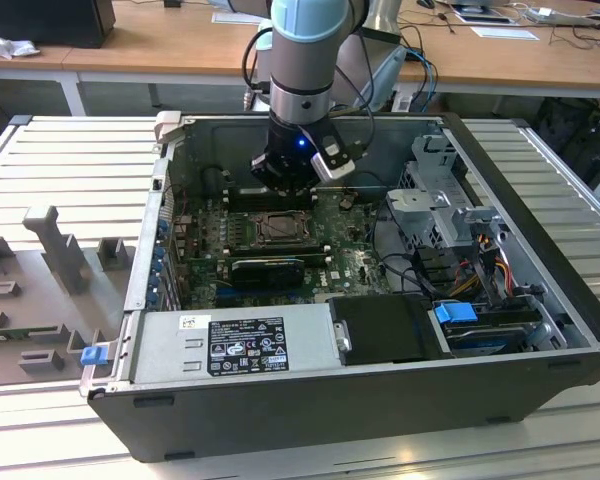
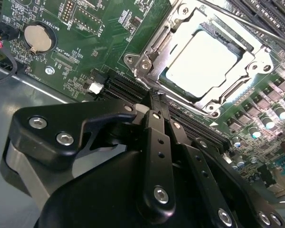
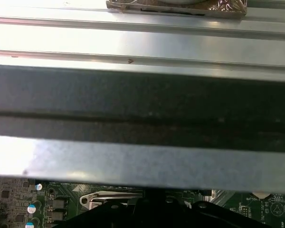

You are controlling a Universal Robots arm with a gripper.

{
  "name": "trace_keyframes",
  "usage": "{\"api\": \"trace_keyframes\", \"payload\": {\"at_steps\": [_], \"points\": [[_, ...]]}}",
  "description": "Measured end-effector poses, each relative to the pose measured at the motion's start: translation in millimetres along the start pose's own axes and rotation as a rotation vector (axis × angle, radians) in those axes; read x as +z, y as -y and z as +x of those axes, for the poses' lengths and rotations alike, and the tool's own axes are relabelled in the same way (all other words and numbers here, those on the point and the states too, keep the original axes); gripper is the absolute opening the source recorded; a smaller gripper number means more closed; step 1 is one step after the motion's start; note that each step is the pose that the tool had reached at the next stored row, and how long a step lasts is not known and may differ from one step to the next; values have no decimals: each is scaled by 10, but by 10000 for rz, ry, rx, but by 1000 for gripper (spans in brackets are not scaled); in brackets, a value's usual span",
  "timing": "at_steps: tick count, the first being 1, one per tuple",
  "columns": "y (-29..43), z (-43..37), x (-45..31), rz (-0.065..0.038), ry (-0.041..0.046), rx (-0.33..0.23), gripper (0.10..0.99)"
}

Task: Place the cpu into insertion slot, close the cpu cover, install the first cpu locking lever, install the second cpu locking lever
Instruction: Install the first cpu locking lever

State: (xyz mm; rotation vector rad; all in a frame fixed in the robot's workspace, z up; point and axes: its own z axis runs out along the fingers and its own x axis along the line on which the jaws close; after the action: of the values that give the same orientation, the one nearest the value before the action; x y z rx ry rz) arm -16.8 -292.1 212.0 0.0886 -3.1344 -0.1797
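cpu [image 2: 202,59], pale square, under cpu cover [image 2: 249,61]

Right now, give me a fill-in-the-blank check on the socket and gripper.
1. The cpu lies inside the ____.
2. The cover frames the cpu, so it is ____.
3. The board is ____ in colour.
4. The gripper holds ____.

Missing words: slot; closed; green; nothing

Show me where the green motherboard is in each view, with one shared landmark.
Exterior view: motherboard inside the open case, under the hand.
Second wrist view: behind the hand, carrying the coin battery.
First wrist view: green strip between case wall and hand.
Shared landmark: the hand.
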Motion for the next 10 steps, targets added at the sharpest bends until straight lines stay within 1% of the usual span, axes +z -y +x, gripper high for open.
{"api": "trace_keyframes", "payload": {"at_steps": [10], "points": [[57,3,-16,-1,1,0,106]]}}
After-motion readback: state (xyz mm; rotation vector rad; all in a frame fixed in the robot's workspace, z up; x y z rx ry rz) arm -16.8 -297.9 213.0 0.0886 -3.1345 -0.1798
